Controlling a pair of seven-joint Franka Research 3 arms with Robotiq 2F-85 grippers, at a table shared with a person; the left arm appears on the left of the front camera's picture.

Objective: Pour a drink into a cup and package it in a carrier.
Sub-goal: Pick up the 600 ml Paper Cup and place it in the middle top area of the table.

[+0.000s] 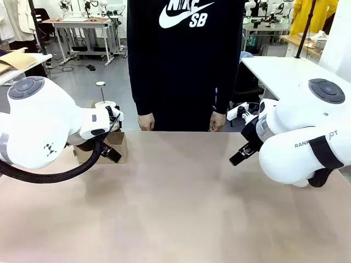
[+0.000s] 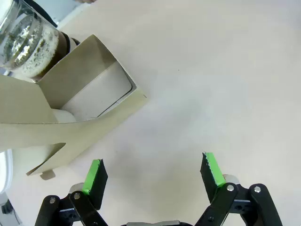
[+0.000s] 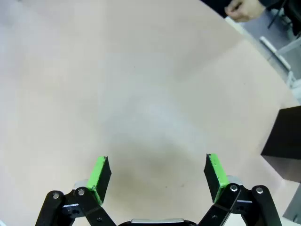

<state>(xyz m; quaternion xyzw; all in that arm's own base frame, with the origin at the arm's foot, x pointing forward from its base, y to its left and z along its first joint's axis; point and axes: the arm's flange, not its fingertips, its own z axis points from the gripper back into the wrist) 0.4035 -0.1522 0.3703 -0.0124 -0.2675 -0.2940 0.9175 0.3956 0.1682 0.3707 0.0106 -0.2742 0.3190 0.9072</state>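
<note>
The brown cardboard carrier (image 2: 56, 101) stands at the table's left side, up and to the left of my open left gripper (image 2: 153, 172), whose green pads hover over bare table. A white cup (image 2: 96, 96) shows through the carrier's open side; I cannot tell whether it sits in a slot. Behind the carrier stands the clear glass jar (image 2: 21, 40) holding the foamy brown drink. In the front view the carrier (image 1: 119, 143) is partly hidden by my left gripper (image 1: 112, 154), and the jar's white top (image 1: 104, 104) rises behind the wrist. My right gripper (image 3: 157, 175) is open above bare tabletop, at the table's right (image 1: 242, 153).
A person in a black top stands at the far edge, hands (image 1: 146, 121) hanging at table height. A black box (image 3: 284, 139) sits at the right side of the right wrist view. The tan tabletop (image 1: 181, 203) lies bare between the arms.
</note>
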